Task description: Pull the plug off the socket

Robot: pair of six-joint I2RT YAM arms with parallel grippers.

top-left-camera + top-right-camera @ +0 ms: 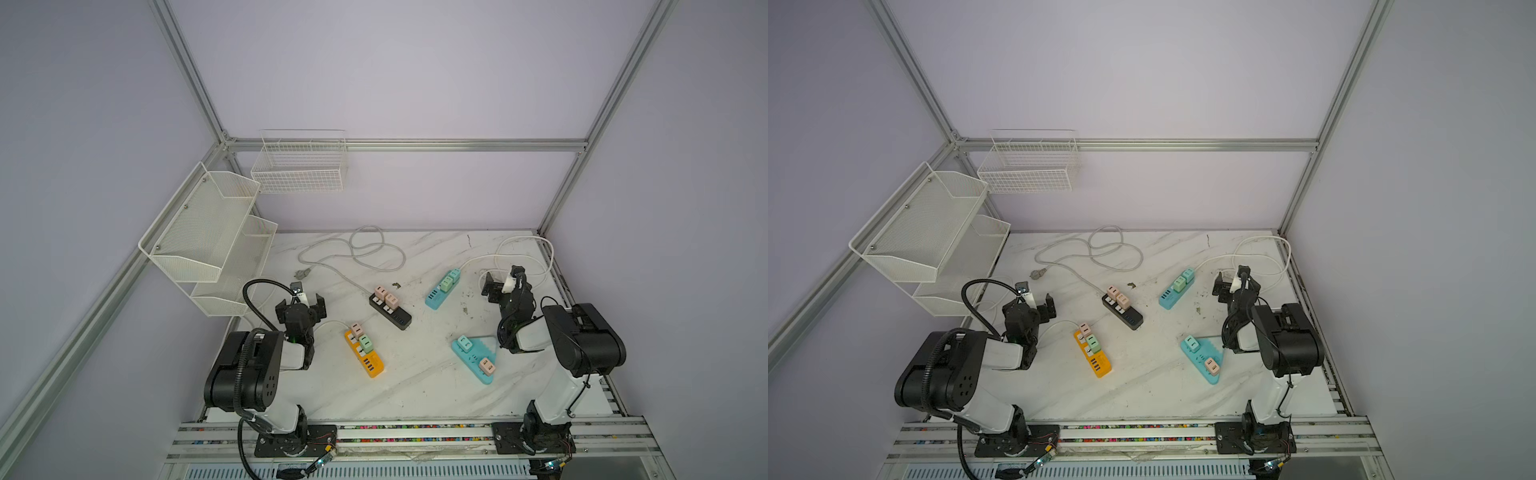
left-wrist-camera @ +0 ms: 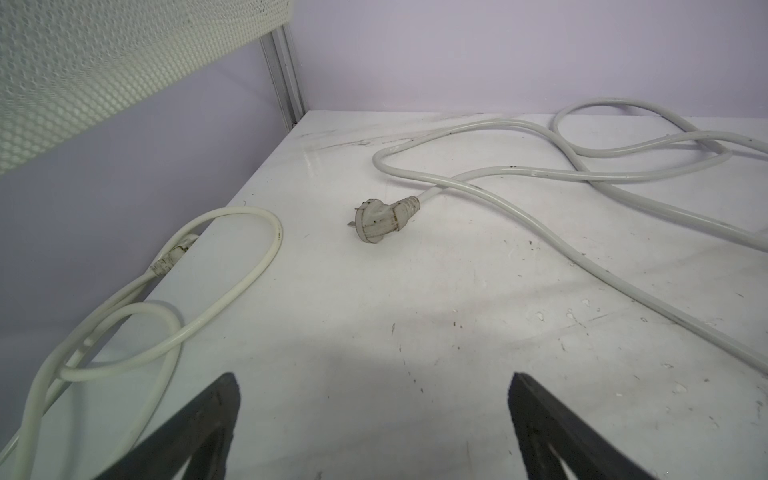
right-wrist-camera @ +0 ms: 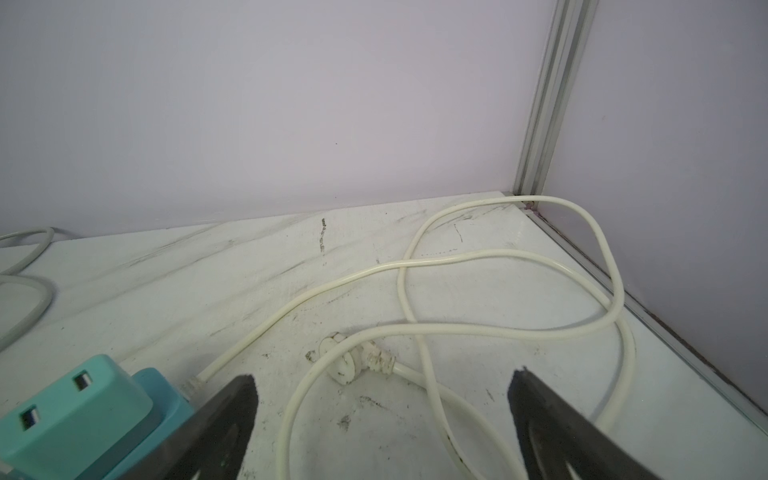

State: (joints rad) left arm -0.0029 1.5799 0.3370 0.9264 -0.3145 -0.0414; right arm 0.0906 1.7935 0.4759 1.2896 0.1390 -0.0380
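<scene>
Since neither claw holds anything, no plug is off yet: left claw (image 1: 300, 307) and right claw (image 1: 503, 282) both hang w/ jaws wide apart above the white marble-look surface (image 1: 415, 386).

Plugs = small pastel plastic cubes, all seated in four strips mid-surface, between the arms:
- two pink cube plugs (image 1: 391, 300) on the black power strip (image 1: 401, 320)
- pink plug (image 1: 356, 329) + green plug (image 1: 366, 343) on the orange power strip (image 1: 372, 365)
- mint plug (image 1: 446, 283) + teal cube plug (image 1: 455, 274) on the pale-blue power strip (image 1: 434, 300); this teal one sits just beside the right claw's finger in the right wrist view
- teal plug (image 1: 464, 344) + peach plug (image 1: 486, 366) on the turquoise wedge-shaped strip (image 1: 478, 353)

Handling, my guess: cubes are light, rigid and smooth-sided, so prob. slippery. Prongs likely hold tight, and the light strip may lift w/ the plug. Pinch a cube across two opposite flat sides and pull straight off; pin the strip body w/ the other claw. The off-white cord (image 3: 498, 327) could drag.
</scene>
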